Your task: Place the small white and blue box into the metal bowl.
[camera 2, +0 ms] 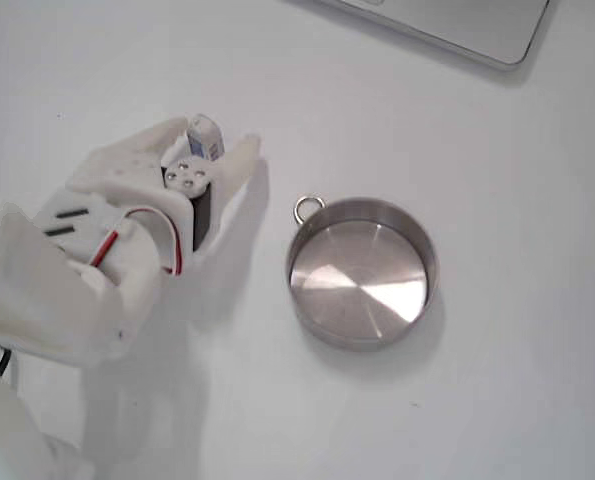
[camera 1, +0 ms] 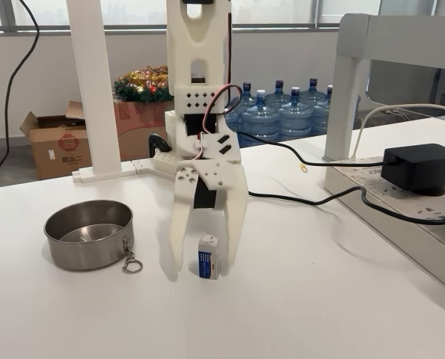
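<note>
The hand [camera 1: 204, 262] stands open around the small white and blue box [camera 1: 209, 266], fingers on both sides but not yet pressing, ready to close. The box stands upright on the desk [camera 1: 319, 299], right of the metal bowl [camera 1: 89, 235], which is empty.

my white arm's top is cut off; most of the small white-and-blue box [camera 2: 205, 135] shows between my claw's fingers from above.

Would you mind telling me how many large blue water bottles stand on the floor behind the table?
6 large blue water bottles show in a fixed view, clustered on the floor right of the white arm; more may be hidden behind it.
</note>
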Robot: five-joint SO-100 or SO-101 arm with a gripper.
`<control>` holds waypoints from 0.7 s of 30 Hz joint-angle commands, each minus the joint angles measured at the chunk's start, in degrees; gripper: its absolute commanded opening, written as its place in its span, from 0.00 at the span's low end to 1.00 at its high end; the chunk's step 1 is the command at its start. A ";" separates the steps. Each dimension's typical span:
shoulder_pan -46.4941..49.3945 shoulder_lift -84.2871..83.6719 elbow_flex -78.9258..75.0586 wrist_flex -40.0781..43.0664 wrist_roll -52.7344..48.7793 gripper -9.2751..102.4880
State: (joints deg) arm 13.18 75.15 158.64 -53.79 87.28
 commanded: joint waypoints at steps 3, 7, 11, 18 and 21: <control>0.62 -6.77 -1.41 -11.51 0.35 0.27; 1.49 -7.03 -1.32 -13.18 0.26 0.23; 1.85 -6.86 -0.70 -13.18 0.26 0.22; 2.02 -6.86 -0.35 -13.62 0.26 0.14; 2.02 -7.56 -0.35 -13.62 0.26 0.13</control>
State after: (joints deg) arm 15.03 67.94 158.20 -66.45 87.36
